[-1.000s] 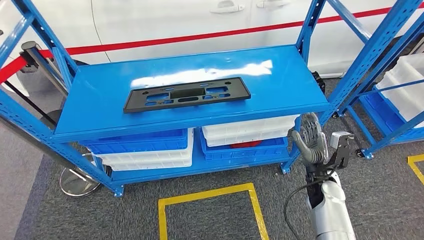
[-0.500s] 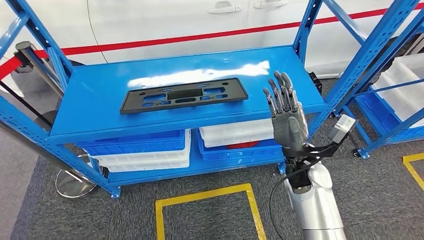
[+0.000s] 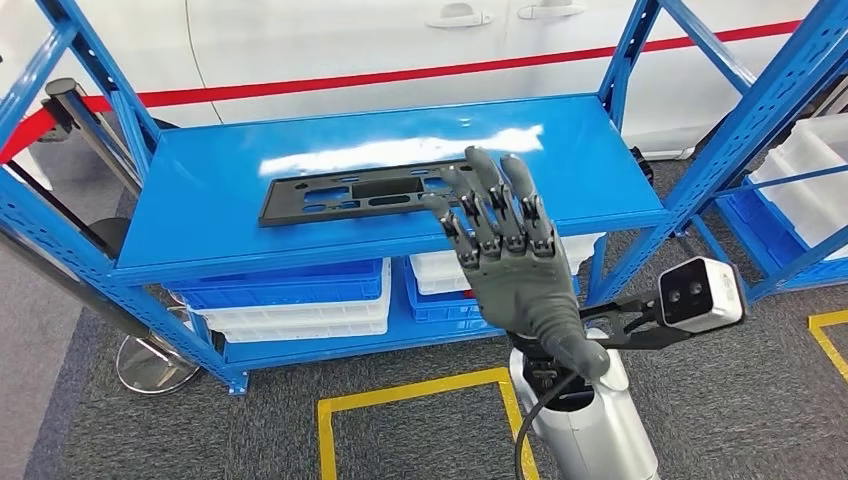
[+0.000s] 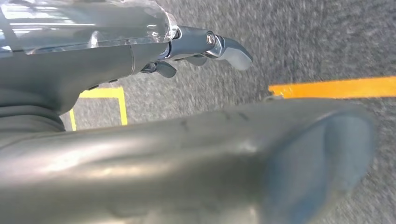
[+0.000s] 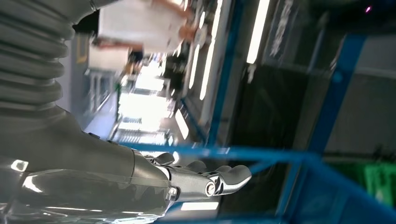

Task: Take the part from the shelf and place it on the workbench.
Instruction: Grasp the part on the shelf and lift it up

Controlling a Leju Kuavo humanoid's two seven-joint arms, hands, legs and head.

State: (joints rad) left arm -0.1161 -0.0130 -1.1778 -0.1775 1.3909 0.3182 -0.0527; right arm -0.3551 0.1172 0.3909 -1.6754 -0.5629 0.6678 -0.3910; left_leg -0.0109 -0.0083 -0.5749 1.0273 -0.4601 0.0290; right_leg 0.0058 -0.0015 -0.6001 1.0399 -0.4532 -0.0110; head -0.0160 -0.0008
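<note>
Head view: the right hand (image 3: 510,255) is raised in front of the blue shelf (image 3: 220,190), fingers (image 3: 487,195) straight and spread apart, holding nothing. It's up over the near edge of the top deck, and its fingertips cover the right end of the part (image 3: 350,194), so I can't tell if they touch it or just hover in front. The part is a flat black plate with cutouts, lying lengthwise across the middle of the top deck, a bit toward the near side, with a bright glare patch on the blue surface just behind it.

Under the deck there are bins: a blue bin (image 3: 285,280) stacked on a white bin (image 3: 300,315) on the left, and more white and blue ones on the right, partly behind the hand. A wrist camera (image 3: 698,293) sticks out to the right of the silver forearm. On the grey carpet near the robot there's yellow tape (image 3: 420,392) marking a box. Far right there's a second rack (image 3: 790,120) with white bins.

Right wrist view is blurry, but the thumb and fingers (image 5: 229,177) reach out with nothing in them, blue rack bars behind.

Left wrist view: the left hand (image 4: 205,46) hangs over the carpet and yellow tape, nothing visible in it, and it's open.
</note>
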